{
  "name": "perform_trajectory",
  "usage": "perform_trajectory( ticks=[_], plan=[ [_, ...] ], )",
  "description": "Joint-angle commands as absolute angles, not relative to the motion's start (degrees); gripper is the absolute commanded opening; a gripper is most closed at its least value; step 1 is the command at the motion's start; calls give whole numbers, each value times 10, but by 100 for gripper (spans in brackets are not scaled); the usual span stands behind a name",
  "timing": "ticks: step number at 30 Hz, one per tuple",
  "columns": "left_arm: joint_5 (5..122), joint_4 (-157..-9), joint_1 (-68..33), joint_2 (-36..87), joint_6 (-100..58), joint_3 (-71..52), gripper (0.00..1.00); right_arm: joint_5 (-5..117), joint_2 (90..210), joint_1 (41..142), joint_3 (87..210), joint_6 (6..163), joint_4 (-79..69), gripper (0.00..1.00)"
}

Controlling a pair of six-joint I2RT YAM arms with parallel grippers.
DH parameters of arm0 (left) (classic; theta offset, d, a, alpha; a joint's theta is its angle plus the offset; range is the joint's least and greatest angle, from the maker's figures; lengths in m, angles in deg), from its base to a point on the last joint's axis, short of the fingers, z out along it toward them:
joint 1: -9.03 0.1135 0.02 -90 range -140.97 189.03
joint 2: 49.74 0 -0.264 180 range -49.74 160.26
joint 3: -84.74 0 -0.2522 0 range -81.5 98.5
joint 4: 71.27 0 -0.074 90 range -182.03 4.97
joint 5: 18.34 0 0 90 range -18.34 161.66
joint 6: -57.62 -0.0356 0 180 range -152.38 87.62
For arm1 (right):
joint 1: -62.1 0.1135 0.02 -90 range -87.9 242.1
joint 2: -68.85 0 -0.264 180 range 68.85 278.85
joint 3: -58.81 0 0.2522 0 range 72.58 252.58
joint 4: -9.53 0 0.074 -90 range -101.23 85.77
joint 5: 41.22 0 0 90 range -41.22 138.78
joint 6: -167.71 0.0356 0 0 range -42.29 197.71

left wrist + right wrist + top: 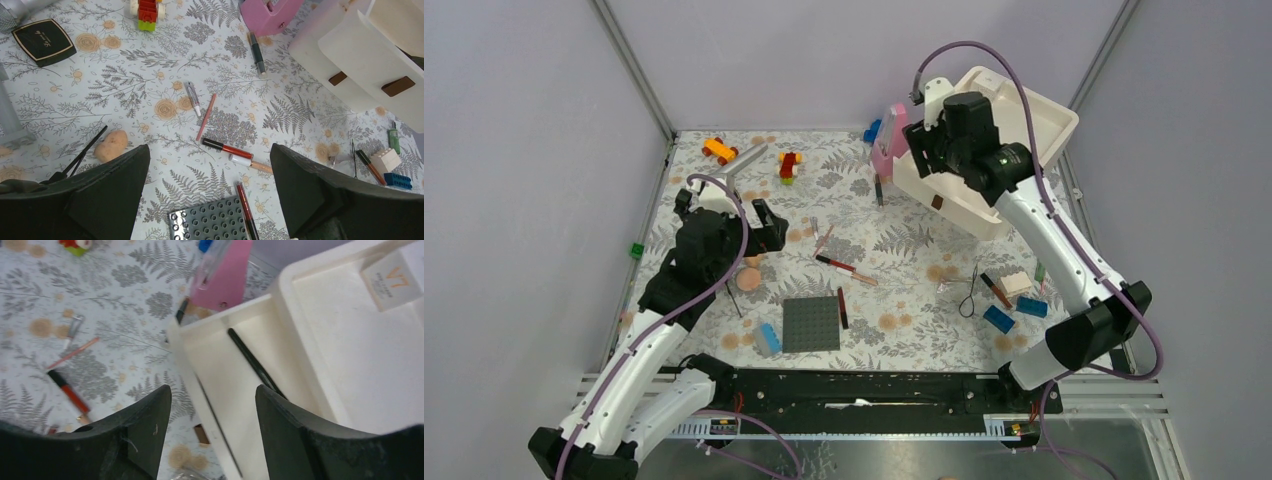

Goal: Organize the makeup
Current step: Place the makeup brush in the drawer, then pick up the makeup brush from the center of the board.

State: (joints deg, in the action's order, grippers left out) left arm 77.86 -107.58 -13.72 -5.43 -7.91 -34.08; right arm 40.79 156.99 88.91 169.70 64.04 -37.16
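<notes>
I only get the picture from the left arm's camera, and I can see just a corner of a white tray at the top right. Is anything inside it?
Observer: Yes. The right wrist view shows a thin black brush lying in a narrow compartment of the white tray.
Operator: And where is the other arm's claw?
Observer: The right claw hovers above that narrow compartment, its jaws apart with nothing between them.
Operator: Is the brush the only thing in there?
Observer: No. A small white box marked V7 sits in the wider compartment beside it.
</notes>
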Motion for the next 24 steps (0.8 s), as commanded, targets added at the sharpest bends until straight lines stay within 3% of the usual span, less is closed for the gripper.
perform_trajectory(
  ticks=[1, 7, 13, 24],
  plan=[
    [764, -1042, -131, -51, -75, -338, 99, 421, 1580, 969, 1710, 713, -366, 70],
    [763, -1043, -128, -56, -75, -337, 99, 372, 1676, 1059, 1768, 825, -388, 68],
    [767, -1040, -129, -74, -74, -340, 99, 360, 1793, 1064, 1789, 997, -369, 65],
    [748, -1035, -129, -84, -70, -342, 99, 322, 1977, 1065, 1863, 1141, -392, 54]
  ],
)
